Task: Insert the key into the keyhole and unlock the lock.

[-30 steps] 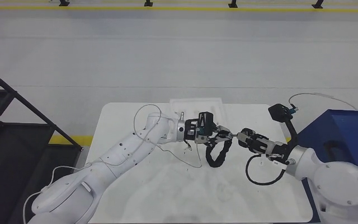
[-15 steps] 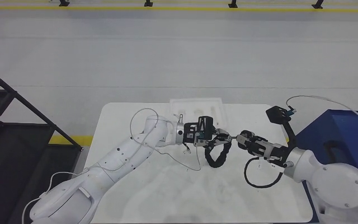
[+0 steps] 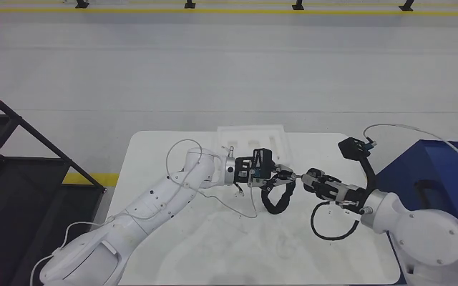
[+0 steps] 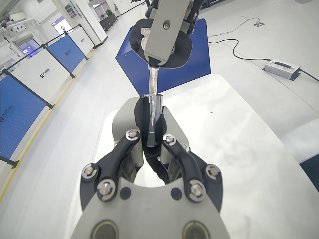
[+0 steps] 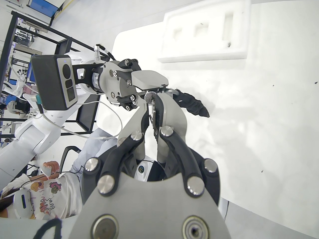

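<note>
White table [image 3: 179,236]: lies beneath both claws, which meet in the air above its middle.
Foam tray [image 5: 206,38]: on the table beyond the claws, well apart from them, with shallow pockets cut into it.
Left claw [image 4: 151,121]: closed narrow and clamped round the cable lock, its tips facing the right claw.
Right claw [image 5: 152,108]: pinched tight on the head of the key, tip to tip with the left claw.
Black cable [image 5: 192,104]: runs between the left claw's fingers and loops down below it.
Lock cylinder [image 4: 154,115]: chrome, gripped between the left claw's fingers, with its end face pointing at the right claw.
Key [image 4: 153,80]: its silver blade juts from the right claw straight toward the cylinder, in line with it.
Keyhole [image 4: 152,96]: in the cylinder's end face, where the blade tip meets it. How deep the tip sits I cannot tell.
Done: both pieces are grasped, held off the table and aligned, with the tip at the keyhole's mouth.
Left: most of the blade shows outside, so I judge that pushing it home and turning it remain.
</note>
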`<move>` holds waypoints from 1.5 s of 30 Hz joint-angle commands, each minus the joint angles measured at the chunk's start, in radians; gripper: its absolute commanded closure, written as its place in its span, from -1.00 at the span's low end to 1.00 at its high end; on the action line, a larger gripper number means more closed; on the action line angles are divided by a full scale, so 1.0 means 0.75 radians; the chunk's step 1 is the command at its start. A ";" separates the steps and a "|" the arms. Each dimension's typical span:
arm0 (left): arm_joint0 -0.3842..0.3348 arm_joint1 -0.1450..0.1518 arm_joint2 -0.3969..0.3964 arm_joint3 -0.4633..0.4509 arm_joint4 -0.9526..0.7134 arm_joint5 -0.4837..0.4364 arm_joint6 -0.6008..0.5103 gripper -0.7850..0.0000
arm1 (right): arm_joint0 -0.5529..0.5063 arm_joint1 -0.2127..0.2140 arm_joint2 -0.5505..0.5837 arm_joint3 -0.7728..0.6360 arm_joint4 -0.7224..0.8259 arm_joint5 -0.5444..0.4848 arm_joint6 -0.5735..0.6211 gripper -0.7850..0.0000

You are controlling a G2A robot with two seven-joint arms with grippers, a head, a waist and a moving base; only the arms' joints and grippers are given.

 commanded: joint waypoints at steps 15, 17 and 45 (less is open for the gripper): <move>-0.027 -0.023 -0.004 0.007 0.055 -0.047 -0.018 1.00 | 0.045 0.003 -0.140 0.043 -0.048 0.021 -0.019 0.76; -0.027 -0.025 -0.008 0.022 0.052 -0.050 -0.013 1.00 | 0.050 0.004 -0.139 0.048 -0.050 0.017 -0.027 -1.00; -0.227 0.065 0.129 -0.032 -0.584 -0.285 -0.591 1.00 | 0.045 0.034 -0.032 0.235 0.218 -0.926 0.029 -1.00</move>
